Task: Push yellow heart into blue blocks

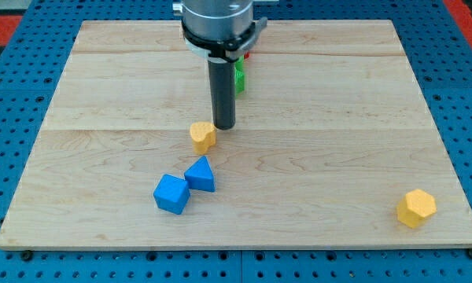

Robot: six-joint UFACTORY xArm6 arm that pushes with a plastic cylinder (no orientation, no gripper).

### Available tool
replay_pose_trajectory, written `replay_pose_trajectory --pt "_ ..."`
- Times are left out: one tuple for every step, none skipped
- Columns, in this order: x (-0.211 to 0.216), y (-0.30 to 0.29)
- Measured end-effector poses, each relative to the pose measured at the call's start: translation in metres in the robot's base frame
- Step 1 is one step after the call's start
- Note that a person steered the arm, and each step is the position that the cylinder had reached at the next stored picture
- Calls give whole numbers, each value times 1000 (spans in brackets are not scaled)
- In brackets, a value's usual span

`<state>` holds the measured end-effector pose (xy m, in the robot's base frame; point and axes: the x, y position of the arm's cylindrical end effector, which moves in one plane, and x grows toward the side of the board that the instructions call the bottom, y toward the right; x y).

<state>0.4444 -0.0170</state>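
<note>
While my tip [223, 126] sits just beside the yellow heart [202, 136] at its upper right, a dark rod fitted, heart near the blue cube [173, 193] and blue triangular block [200, 174] below, on the wooden surface [338, 157]

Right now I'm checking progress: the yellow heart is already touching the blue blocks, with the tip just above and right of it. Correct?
Not quite. In the camera view the yellow heart sits apart from the blue blocks, board showing between them. My tip is indeed just to its upper right.
</note>
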Motion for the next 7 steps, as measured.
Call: replay_pose_trajectory --pt "26 -8" --pt "4 4" --pt "-10 -35" --pt "0 -73" --pt "28 -64" --pt "30 -50" --pt "44 -50"
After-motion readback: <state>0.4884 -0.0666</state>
